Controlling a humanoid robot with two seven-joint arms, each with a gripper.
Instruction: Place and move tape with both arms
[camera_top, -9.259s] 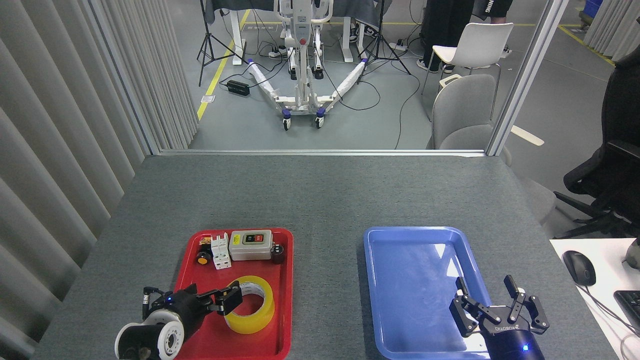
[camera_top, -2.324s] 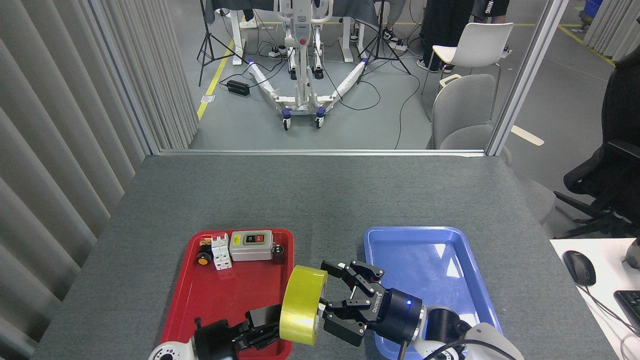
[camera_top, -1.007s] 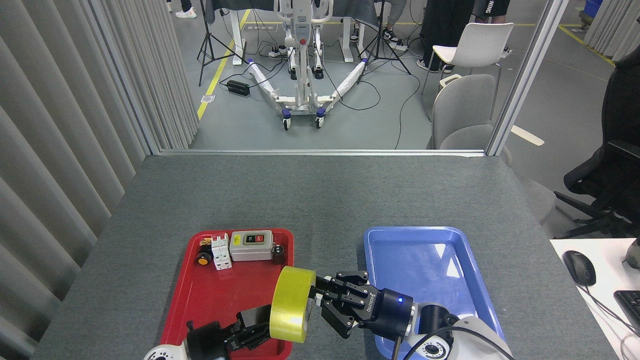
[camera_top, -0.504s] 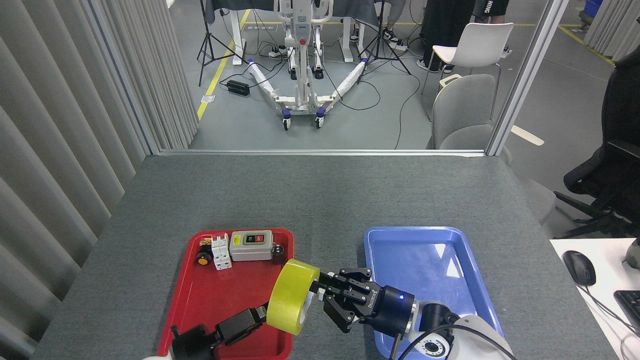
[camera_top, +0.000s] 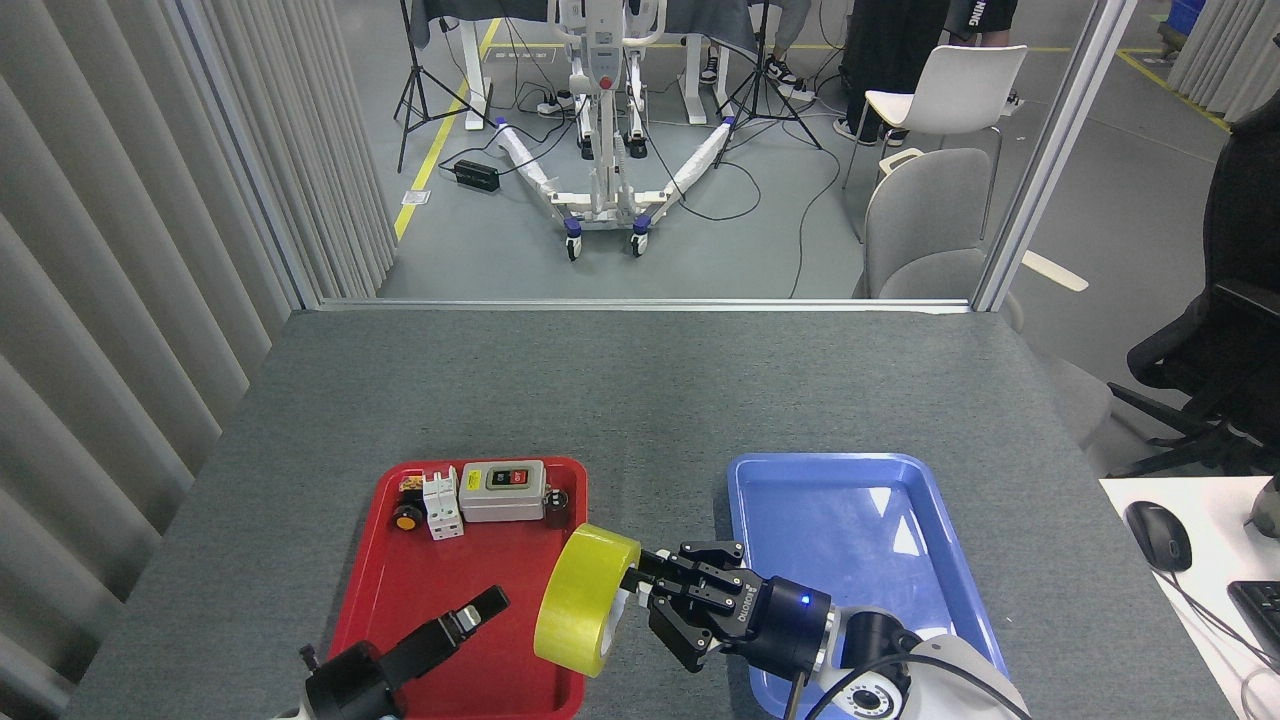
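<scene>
Head view | tape (camera_top: 583, 600) on edge, axis left-right | right end effector (camera_top: 640, 600) grips it | left end effector (camera_top: 480, 608) state unclear

Glossy plastics on a matt, felt-like grey top.

The wide roll of translucent yellow packing tape (camera_top: 580, 602) has a smooth, slightly shiny film face. The glossy blue plastic tray (camera_top: 850, 530) throws back white glare from its smooth floor; the red plastic tray (camera_top: 400, 580) shines less but also looks smooth. The grey table covering (camera_top: 640, 390) looks like rough, matt cloth or carpet. The black-fingered right gripper (camera_top: 640, 592) has a satin, hard-looking finish with white lettering; the left gripper (camera_top: 470, 615) is matt black. The grey switch box (camera_top: 501, 490) looks like dull moulded plastic.
</scene>
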